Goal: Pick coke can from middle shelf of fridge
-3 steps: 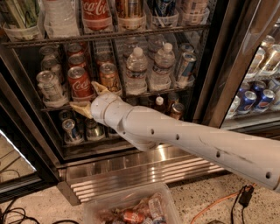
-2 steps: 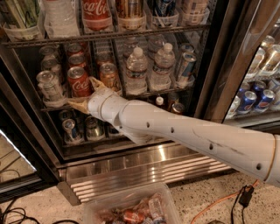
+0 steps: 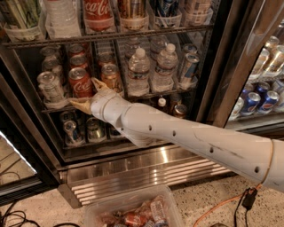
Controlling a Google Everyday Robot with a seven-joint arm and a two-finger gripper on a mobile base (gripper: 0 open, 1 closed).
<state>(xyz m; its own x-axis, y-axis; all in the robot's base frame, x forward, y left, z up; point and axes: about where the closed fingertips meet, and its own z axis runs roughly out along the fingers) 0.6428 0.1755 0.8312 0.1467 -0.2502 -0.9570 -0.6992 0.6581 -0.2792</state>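
Gripper (image 3: 82, 91) is at the front edge of the middle shelf (image 3: 146, 94), inside the open front of the fridge (image 3: 212, 62). The fingers are spread wide. One tan finger (image 3: 97, 83) points up, the other points out low and to the left.

Coke can (image 3: 80, 81) stands upright at the front of its lane, directly behind the gripper. The upper finger is at its right side and the lower finger is under its lower left edge. The can's base sits between the two tips. Contact is unclear: the fingers may be touching the can or just in front of it. The can is on the shelf and not gripped.

Arm (image 3: 191, 137) runs from the lower right up to the gripper and covers part of the lower rack.

Around the gripper:
- Copper can (image 3: 110, 76) is just to the right, in the next lane, close to the upper finger.
- Silver can (image 3: 49, 86) is just to the left, with more cans behind it.
- Water bottles (image 3: 138, 71) are farther right.
- Coca-Cola bottle (image 3: 98, 13) is on the rack above.
- Dark cans (image 3: 73, 131) are below, on the lower rack.
- Steel grille (image 3: 146, 173) is lower down, with a clear bin (image 3: 133, 213) of cans and bottles on the floor in front of it.
- Orange cable (image 3: 217, 206) lies on the floor under the arm.
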